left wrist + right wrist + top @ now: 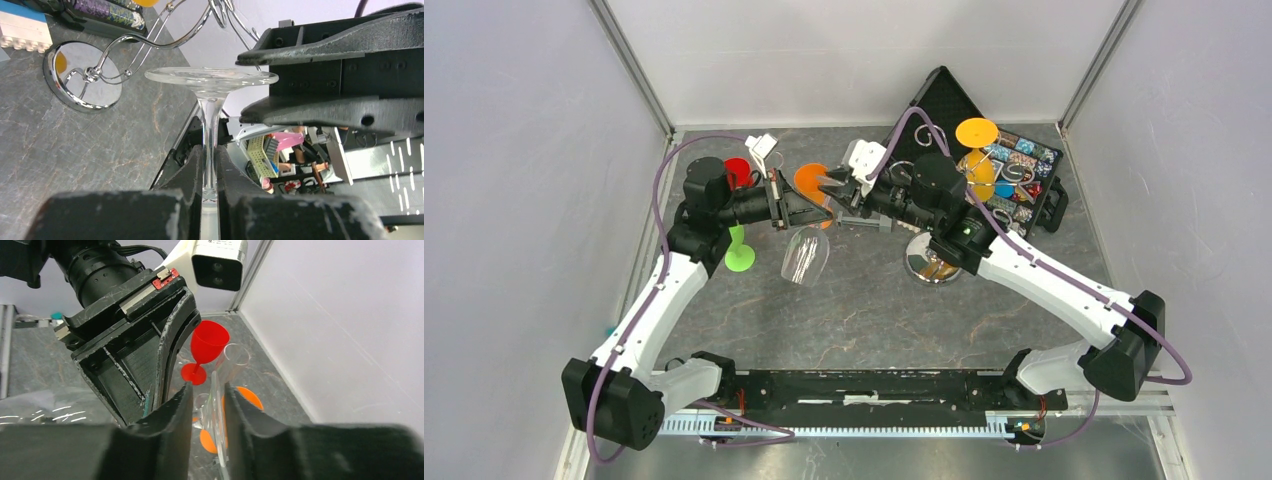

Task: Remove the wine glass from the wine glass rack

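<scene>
item: wine glass (805, 255), clear, off the rack and held in the air over the middle of the table (874, 310). it is tilted, with the bowl towards the near side and the round foot towards the far side.

holder: left gripper (210, 160), its jaws drawn in tight on the thin stem, one finger on each side, just below the foot.

second arm: right gripper (207, 395), reaching in from the right to meet the left one. its jaws stand a little apart, with the rim of the glass foot lying between them. the gap is wider than the foot is thick, so there is no clamp.

rack (929, 262): shiny wire stand on a round mirrored base, upright, to the right of the glass and apart from it. a yellow glass (977, 133) sits among its curled arms.

other goods: orange glass (809, 178) just beyond the two grippers. red glass (209, 340) upright at the far left. green glass (739, 258) near the left arm. black case (944, 100) open at the far right, behind the rack, holding small coloured pieces.
</scene>
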Motion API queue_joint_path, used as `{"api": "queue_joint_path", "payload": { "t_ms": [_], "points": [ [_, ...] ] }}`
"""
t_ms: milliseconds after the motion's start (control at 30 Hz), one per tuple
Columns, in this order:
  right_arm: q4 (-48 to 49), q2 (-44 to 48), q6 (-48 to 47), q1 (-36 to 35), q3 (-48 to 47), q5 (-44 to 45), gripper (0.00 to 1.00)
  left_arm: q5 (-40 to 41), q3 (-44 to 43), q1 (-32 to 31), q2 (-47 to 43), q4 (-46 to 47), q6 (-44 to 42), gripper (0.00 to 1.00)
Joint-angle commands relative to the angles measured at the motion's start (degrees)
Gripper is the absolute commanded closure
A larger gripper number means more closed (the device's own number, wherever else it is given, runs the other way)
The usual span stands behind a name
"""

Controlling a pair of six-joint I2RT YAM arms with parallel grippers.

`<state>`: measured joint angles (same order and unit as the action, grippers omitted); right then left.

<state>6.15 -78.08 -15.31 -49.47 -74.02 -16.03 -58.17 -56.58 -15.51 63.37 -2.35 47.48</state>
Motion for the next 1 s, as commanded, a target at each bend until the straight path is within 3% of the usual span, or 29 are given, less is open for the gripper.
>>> {"api": "queue_joint_path", "payload": {
  "t_ms": [0,100,267,500,700,833,967],
  "points": [
    [0.44,-0.42,1.91,-0.54,-3.85,5.83,0.56,3.41,0.49,-0.18,-0.4,7.13,8.1,0.98],
    [-0.35,-0.15,4.54,-0.59,-5.07,13.39,0.38,5.71,0.68,-0.22,-0.72,8.22,10.43,0.98],
    [0.17,3.25,8.1,-0.58,-3.98,19.38,0.26,11.7,-0.9,-0.07,-1.65,6.08,11.62,0.98],
    [5.15,11.96,12.63,-1.14,5.5,6.89,0.24,28.59,-2.44,0.6,-3.33,3.35,16.6,0.98],
    [12.26,16.55,36.27,-1.64,13.45,5.93,0.24,45.66,0.84,0.58,-6.82,8.37,20.42,0.98],
    [26.61,17.34,54.32,-2.75,20.9,5.97,0.23,54.55,4.54,0.57,-9.23,14.22,24.27,0.98],
    [36.78,16.12,63.86,-4.66,24.88,11.85,0.21,61.83,7.66,0.57,-11.98,17.59,27.35,0.98]
  ]
}}
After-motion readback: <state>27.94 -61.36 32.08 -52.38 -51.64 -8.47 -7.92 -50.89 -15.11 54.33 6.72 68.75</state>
